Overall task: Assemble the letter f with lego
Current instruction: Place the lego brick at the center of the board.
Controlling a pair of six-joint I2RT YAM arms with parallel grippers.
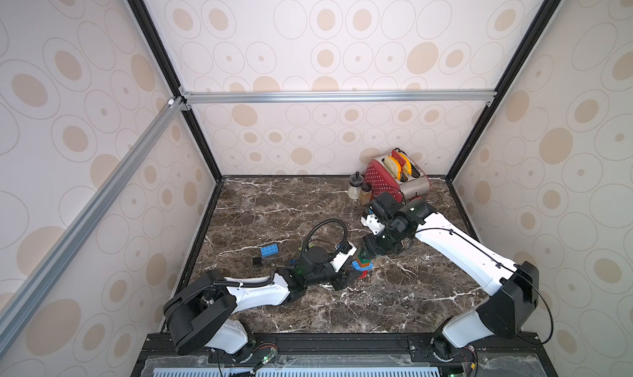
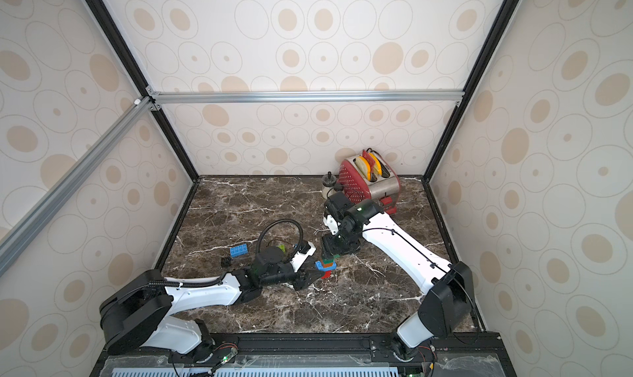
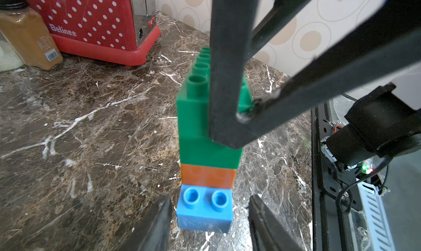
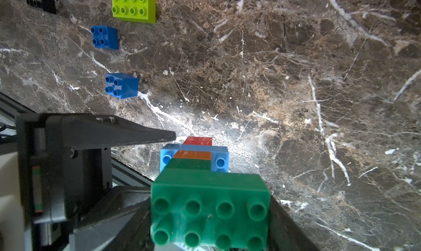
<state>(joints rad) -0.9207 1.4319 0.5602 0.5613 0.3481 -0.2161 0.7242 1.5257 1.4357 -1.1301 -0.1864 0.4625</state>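
Note:
A lego stack [image 1: 362, 265] is held upright above the marble mid-table: red at the base, then a blue oblong brick [image 3: 204, 212], an orange brick [image 3: 208, 175] and dark green bricks on top. From above, my right gripper [image 4: 209, 215] is shut on the topmost dark green oblong brick [image 4: 209, 192], one finger on each short side. My left gripper [image 3: 210, 198] is low at the stack's side, open, its fingers [image 3: 157, 224] flanking the blue brick with a gap on each side. In both top views the two grippers meet at the stack [image 2: 326, 265].
Loose bricks lie to the left: a blue oblong one [image 1: 269, 249], a lime green one [image 4: 133, 7], two blue squares [image 4: 104, 37] [image 4: 121, 85] and a small black piece [image 1: 257, 261]. A red toaster [image 1: 394, 178] and spice jars [image 1: 354, 187] stand at the back right.

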